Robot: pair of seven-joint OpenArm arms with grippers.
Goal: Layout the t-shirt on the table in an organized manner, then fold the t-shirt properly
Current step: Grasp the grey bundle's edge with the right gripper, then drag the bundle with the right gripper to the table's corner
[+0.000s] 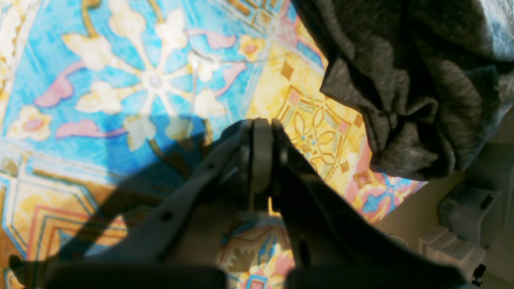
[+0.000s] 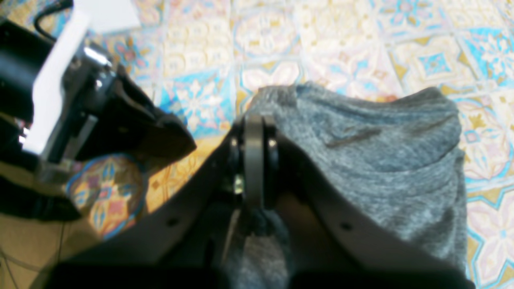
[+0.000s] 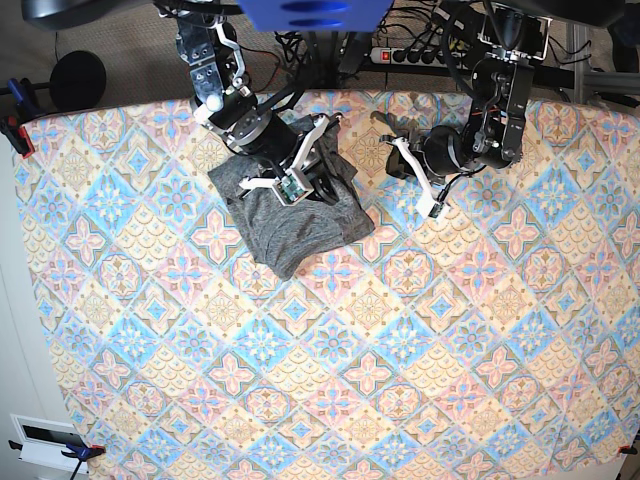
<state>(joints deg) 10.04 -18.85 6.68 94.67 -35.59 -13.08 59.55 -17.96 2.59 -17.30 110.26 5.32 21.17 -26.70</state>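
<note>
One t-shirt [image 3: 295,215] is all we count, bunched toward 11 o'clock on the tabletop [image 3: 400,380], its long axis running roughly 10 to 4 o'clock. Two arms are in play. Our right gripper [image 3: 300,180] moves well above the heap, fingers together with nothing between them. Our left gripper [image 3: 425,190] is nearby at the shirt's 3 o'clock, fingers together, empty, over bare cloth.

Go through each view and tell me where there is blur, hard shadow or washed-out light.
Left wrist: hard sunlight, the left tool casting a dark shadow on the table; shirt fairly sharp. Right wrist: soft and hazy throughout, the right tool and shirt blurred, far tiles washed out. Base: evenly lit, sharp.
</note>
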